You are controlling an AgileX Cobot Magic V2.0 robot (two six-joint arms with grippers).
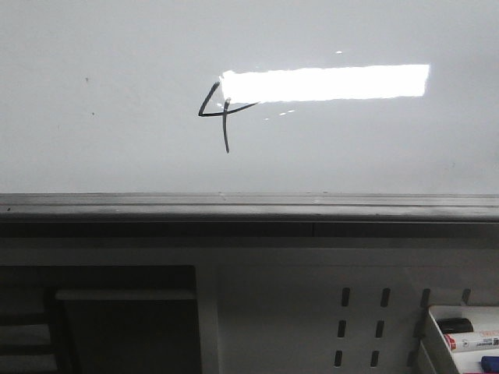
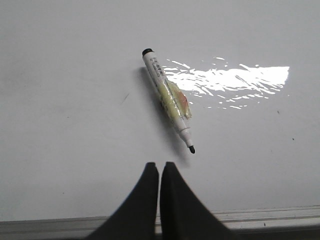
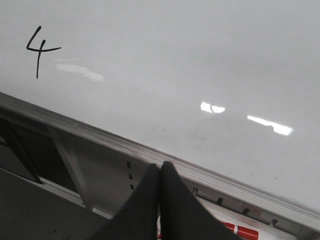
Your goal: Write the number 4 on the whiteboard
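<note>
Whiteboard (image 1: pixel 117 93) shows number 4 (image 1: pixel 222 113) front; uncapped marker (image 2: pixel 168 99) only left wrist.

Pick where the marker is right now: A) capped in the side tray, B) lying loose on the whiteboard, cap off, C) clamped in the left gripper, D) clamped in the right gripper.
B: the marker lies free on the whiteboard, bare tip exposed, ahead of the shut, empty left gripper.

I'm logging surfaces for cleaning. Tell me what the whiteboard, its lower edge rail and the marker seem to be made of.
The whiteboard: a smooth, glossy white coated panel, judging by the sharp ceiling-light reflection; its core cannot be told.
The lower edge rail: probably metal, grey and dull with long straight ridges.
The marker: likely plastic, a white barrel with a printed label, a yellowish wrap at mid-barrel and a dark, probably felt tip.
</note>
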